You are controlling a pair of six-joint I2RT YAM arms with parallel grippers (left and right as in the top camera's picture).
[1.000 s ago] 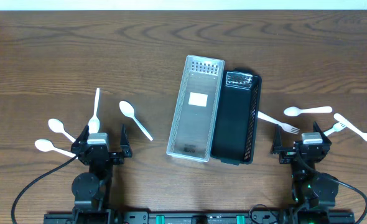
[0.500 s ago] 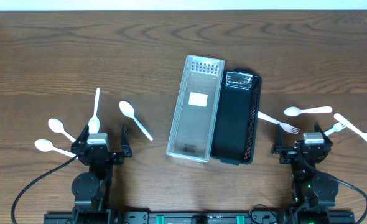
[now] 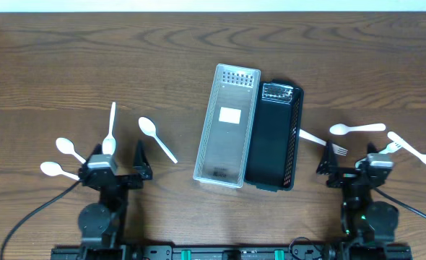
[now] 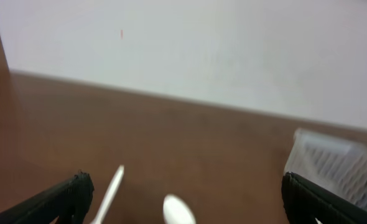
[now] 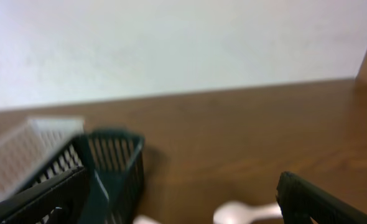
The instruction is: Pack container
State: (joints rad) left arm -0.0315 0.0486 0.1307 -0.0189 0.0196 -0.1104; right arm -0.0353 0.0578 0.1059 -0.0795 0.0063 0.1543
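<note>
Both hands hang released and empty. The left hand [image 3: 119,160] has white spoons [image 3: 156,138] just ahead, the right hand [image 3: 351,162] a fork [image 3: 318,139]. The clear tray [image 3: 227,126] and black basket [image 3: 274,137] sit between them, probably so each reaches its own side.

Overhead is evenly lit and sharp, shadows soft; both wrist views are blurred, walls washed bright.
</note>
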